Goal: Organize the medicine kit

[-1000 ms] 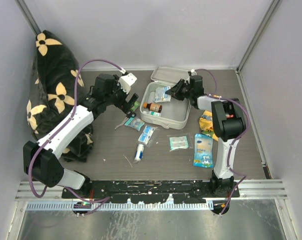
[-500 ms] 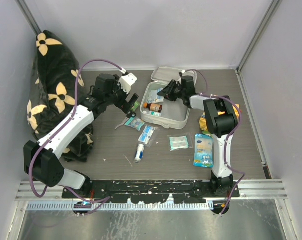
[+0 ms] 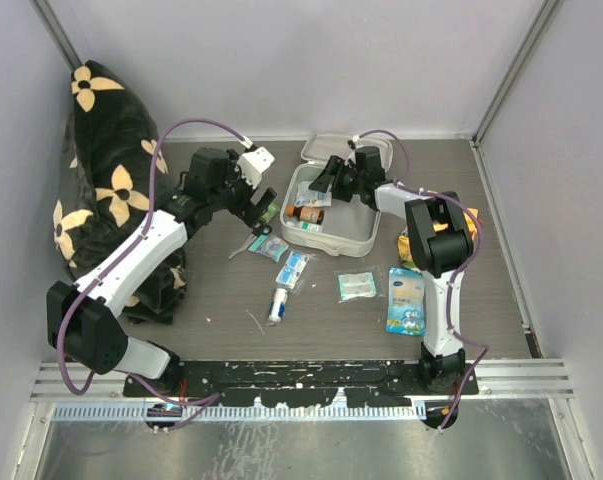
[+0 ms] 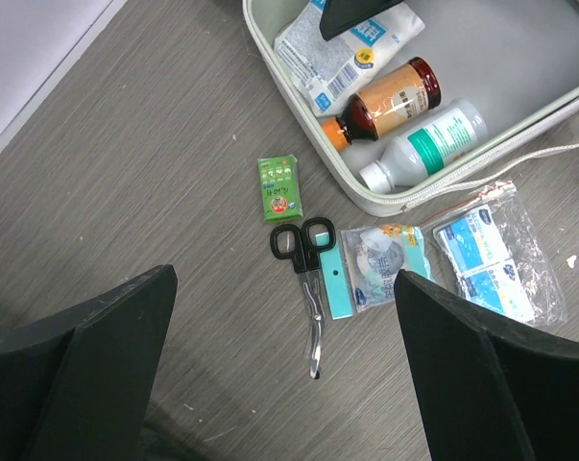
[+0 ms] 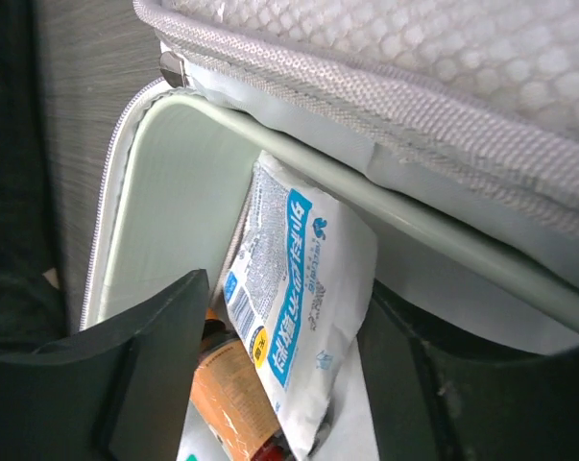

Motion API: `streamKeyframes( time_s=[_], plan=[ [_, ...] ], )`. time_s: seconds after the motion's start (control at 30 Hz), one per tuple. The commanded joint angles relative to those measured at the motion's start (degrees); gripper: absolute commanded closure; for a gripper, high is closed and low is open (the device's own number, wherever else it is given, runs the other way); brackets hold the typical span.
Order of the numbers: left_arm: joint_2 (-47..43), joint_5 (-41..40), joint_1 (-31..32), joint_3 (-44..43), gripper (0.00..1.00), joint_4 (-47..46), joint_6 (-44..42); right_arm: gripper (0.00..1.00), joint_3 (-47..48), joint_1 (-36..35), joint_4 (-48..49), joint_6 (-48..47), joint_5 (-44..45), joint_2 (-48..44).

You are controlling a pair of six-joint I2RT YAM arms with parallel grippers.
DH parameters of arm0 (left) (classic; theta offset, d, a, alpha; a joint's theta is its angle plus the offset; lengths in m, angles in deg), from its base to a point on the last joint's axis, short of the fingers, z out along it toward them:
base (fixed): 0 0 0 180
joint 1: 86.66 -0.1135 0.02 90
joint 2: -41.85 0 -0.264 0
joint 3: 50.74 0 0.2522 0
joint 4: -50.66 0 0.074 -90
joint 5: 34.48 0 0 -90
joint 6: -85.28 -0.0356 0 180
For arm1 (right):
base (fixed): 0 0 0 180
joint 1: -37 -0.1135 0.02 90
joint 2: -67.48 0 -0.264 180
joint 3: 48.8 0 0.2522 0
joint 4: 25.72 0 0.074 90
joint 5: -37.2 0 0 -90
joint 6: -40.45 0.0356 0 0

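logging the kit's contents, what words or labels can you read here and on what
No text reads clearly.
White-blue packet in the medicine kit: blue print, too blurred.
Green packet on the table: print too small.
Brown bottle and white bottle: labels unreadable.

Top view: right gripper (image 3: pixel 331 180) hides the far part of the medicine kit (image 3: pixel 333 246) interior. Print on blue packet (image 3: pixel 406 298) and clear pouch (image 3: pixel 357 286) too small to read.
Left wrist view: kit cropped at 12 and 3 o'clock.
Right wrist view: brown bottle (image 5: pixel 233 399) cropped at 6 o'clock.
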Motion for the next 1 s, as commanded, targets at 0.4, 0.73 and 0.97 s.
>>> streamKeyframes(
  time_s=[0.4,0.73,0.97],
  plan=[
    [-2.1,-0.9,-0.3,-0.3,0.02,-2.3,-1.5,0.15,2.5,1.6,-15.3,-13.4,4.2,-14.6],
    [0.2,-1.9,-0.3,-2.5,0.02,-0.2,-0.1,0.14,1.0,4.4,-22.5,-22.2,1.4,-22.9],
    [4.2,-1.4,-0.8,-4.5,0.02,2.0,2.6,0.13,-1.7,6.2,-28.6,-32.2,-0.4,-29.2]
  ],
)
